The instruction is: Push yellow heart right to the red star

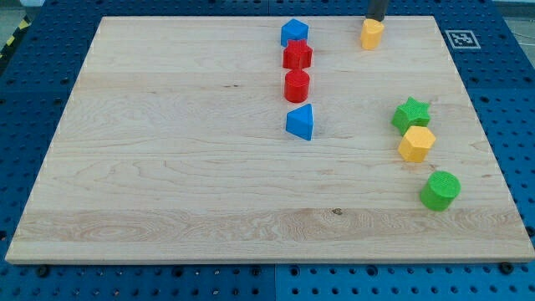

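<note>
Wooden board [167, 167]: my tip [374, 20] touches yellow heart [372, 34], right of red star [297, 56]

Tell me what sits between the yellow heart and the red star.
Nothing: in the camera view only bare board separates the yellow heart from the red star. My tip touches the heart's top edge.

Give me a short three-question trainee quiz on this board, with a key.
1. True or false: my tip is just above the yellow heart, on its top side in the view.
2. Which block lies directly below the red star? A) red cylinder B) green star C) yellow hexagon
3. Fill in: the block above the red star is the blue ____.

Key: 1 true; 2 A; 3 cube.
</note>
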